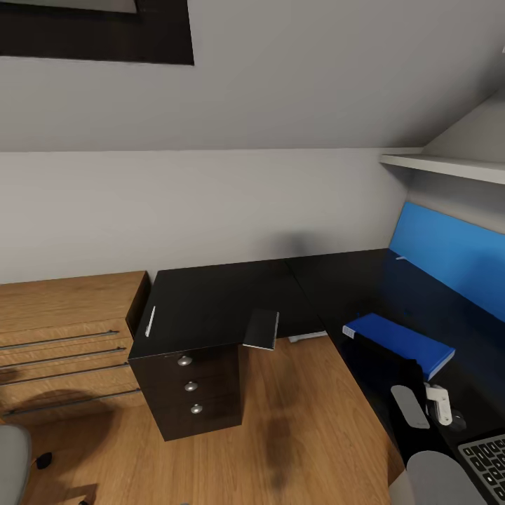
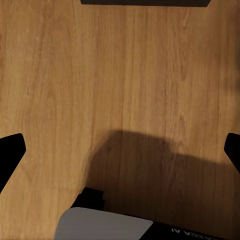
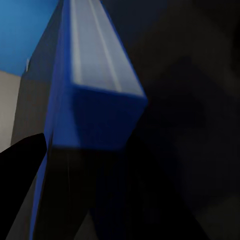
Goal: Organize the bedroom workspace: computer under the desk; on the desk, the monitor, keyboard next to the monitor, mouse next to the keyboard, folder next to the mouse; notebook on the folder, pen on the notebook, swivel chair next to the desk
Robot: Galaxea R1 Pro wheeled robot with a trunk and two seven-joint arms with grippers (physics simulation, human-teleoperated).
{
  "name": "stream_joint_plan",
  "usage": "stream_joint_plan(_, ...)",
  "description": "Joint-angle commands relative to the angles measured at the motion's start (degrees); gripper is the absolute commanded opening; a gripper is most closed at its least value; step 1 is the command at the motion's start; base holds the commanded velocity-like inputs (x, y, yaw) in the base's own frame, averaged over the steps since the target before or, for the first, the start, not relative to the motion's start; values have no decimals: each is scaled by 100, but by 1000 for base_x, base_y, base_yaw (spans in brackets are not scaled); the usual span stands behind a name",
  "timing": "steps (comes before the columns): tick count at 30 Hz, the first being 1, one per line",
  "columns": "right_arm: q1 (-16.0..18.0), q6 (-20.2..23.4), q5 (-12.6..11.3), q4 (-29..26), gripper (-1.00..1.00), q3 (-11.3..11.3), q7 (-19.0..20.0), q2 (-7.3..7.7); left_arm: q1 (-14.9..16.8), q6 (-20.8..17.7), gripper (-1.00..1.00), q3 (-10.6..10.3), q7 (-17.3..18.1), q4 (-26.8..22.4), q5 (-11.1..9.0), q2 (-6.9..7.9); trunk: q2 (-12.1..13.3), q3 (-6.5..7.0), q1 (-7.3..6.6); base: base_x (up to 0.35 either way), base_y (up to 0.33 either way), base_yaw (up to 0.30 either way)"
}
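Blue folder (image 1: pixel 401 342): tilted and raised over the counter (image 1: pixel 217 301), long axis running away from the keyboard (image 1: pixel 486 456).
Right end effector (image 1: pixel 440 405): nearer arm, at its near end; grip unclear.
Left end effector (image 2: pixel 120 150): spread over floor.

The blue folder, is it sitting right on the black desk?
No. In the head view the folder is tilted and raised over the desk, with a dark gap showing beneath it.

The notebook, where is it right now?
In the head view the notebook lies on the desk, its corner overhanging the front edge above the drawers, right of the pen.
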State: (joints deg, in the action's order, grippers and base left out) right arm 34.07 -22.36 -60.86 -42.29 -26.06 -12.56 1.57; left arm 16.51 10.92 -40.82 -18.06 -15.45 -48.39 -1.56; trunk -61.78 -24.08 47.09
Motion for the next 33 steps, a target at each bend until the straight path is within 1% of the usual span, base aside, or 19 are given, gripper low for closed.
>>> stream_joint_plan(1,3,-23,-40,-6,-100,9,-10,1,6,24,100,-49,-31,-2,-48,0,-4,-6,0,0,0,0)
stream_joint_plan(3,3,-23,-40,-6,-100,11,-11,1,7,24,100,-49,-31,-2,-48,-2,-4,-6,0,0,0,0)
stream_joint_plan(4,3,-23,-40,-7,100,10,-10,1,8,24,100,-49,-31,-2,-48,3,-4,-6,0,0,0,0)
stream_joint_plan(33,3,-44,-36,-33,100,10,19,-15,7,24,100,-49,-31,-2,-48,4,-4,-6,0,0,0,0)
